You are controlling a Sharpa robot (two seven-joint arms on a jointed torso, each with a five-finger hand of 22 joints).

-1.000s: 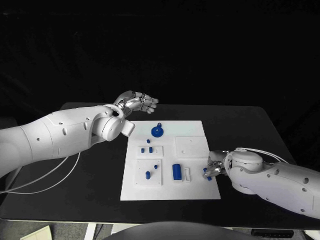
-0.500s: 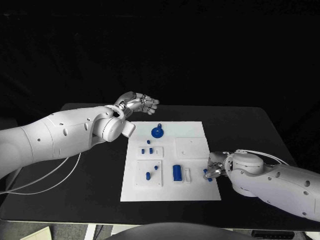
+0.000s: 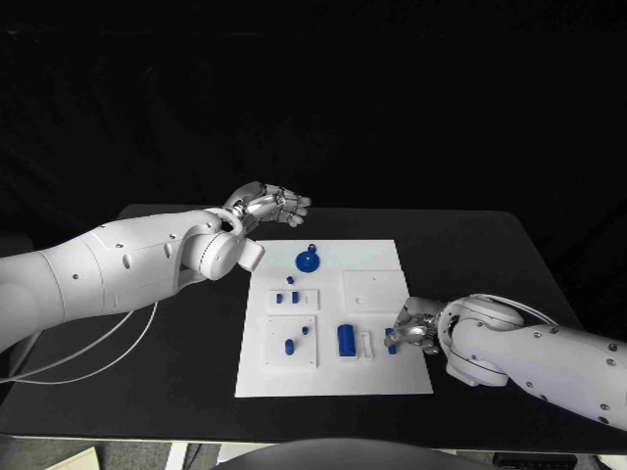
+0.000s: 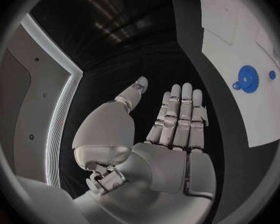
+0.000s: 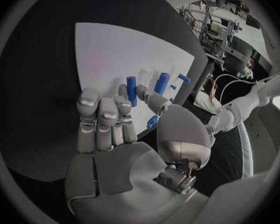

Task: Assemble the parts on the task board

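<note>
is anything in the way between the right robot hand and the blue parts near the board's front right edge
Nothing visible blocks it. The right robot hand is already at the task board edge, its fingertips holding a small blue part. The larger blue part and a white piece lie just beyond, with bare board between.

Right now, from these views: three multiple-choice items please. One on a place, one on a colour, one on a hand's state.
1. Where is the right hand?
A. at the task board's right edge
B. beyond the board's far edge
C. off the table

2. What colour is the round part near the board's far edge?
A. red
B. blue
C. green

3. What is the left hand doing?
A. gripping a part
B. pressing on the board
C. holding nothing, fingers straight

Answers:
1. A: the head view shows it at that edge.
2. B: blue in head and left wrist views.
3. C: the left wrist view shows a bare palm.
</note>
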